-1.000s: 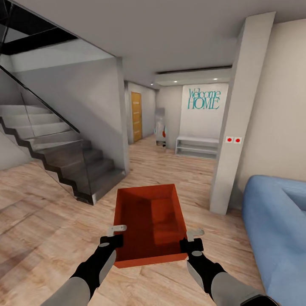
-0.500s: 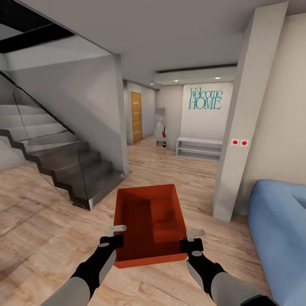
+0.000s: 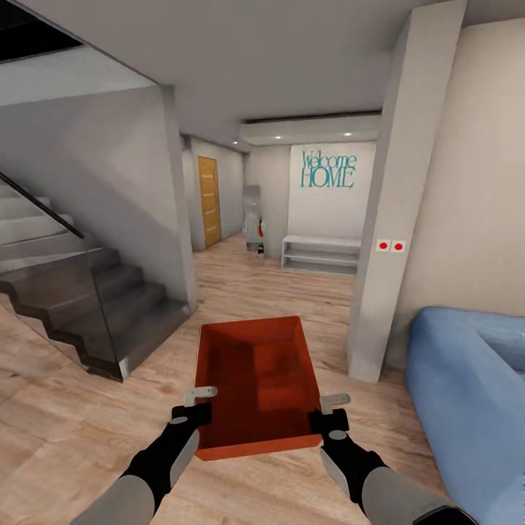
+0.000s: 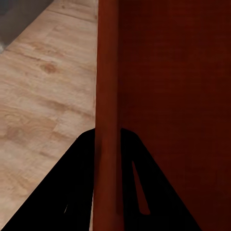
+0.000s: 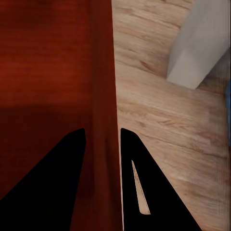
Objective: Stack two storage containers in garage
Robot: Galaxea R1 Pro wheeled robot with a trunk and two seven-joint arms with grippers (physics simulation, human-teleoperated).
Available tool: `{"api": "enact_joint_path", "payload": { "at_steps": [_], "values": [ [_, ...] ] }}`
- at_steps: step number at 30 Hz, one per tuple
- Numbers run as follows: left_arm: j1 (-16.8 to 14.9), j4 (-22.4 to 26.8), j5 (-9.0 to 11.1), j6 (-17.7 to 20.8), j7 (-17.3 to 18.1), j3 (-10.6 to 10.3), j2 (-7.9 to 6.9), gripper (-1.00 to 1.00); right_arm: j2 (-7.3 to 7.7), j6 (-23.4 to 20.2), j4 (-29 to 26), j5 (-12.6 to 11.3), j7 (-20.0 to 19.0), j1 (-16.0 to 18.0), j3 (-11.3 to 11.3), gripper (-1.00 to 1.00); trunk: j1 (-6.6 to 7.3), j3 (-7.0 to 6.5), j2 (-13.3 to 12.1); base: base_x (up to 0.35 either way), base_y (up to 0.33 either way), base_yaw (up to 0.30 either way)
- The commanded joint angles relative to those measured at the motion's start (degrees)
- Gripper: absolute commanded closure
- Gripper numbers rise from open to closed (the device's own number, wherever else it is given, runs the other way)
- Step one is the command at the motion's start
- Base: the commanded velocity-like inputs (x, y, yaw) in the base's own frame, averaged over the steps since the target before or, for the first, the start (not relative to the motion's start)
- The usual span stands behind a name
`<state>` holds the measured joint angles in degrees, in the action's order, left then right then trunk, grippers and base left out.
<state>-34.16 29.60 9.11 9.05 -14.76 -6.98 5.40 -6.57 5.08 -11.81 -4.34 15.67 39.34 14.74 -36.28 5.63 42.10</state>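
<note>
One orange-red storage container (image 3: pixel 255 379) hangs in front of me above the light wood-plank flooring of the living room. My left gripper (image 3: pixel 198 402) is shut on its left wall and my right gripper (image 3: pixel 329 408) on its right wall. In the left wrist view the black fingers (image 4: pixel 72 192) straddle the container's rim (image 4: pixel 107 86). The right wrist view has its fingers (image 5: pixel 144 192) clamped across the other rim (image 5: pixel 103 86). A squarish shape shows inside the bin; I cannot tell what it is.
A dark staircase with a glass railing (image 3: pixel 73 306) rises at the left. A white pillar (image 3: pixel 379 255) and a blue sofa (image 3: pixel 467 394) stand at the right. Ahead, a corridor leads to an orange-wood door (image 3: pixel 208 200) and a white bench (image 3: pixel 321 255).
The whole view has shifted: the staircase has slid left and the pillar and sofa sit nearer, so the camera moved. The container stays in the same place between both grippers.
</note>
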Motion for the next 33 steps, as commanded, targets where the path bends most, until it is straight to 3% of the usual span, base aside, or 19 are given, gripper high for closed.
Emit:
{"api": "enact_joint_path", "payload": {
  "at_steps": [1,12,33],
  "values": [
    [0.0,0.5,3.3,0.5,-1.2,0.7,0.84,1.00,-3.43,0.5,0.2,-0.8,0.0,0.0,-1.0,1.00,-0.05,0.09,0.1,0.323,0.000,-0.290],
    [0.0,0.5,3.3,0.5,-1.1,0.7,0.84,1.00,-3.43,0.5,0.2,-0.8,-0.1,0.0,-1.0,1.00,-0.05,0.09,0.1,0.323,0.000,-0.235],
    [0.0,0.5,3.3,0.5,-1.2,0.7,0.84,1.00,-3.43,0.5,0.2,-0.7,-0.1,0.0,-1.0,1.00,-0.05,0.09,0.1,0.323,0.000,-0.009]
  ]
}}
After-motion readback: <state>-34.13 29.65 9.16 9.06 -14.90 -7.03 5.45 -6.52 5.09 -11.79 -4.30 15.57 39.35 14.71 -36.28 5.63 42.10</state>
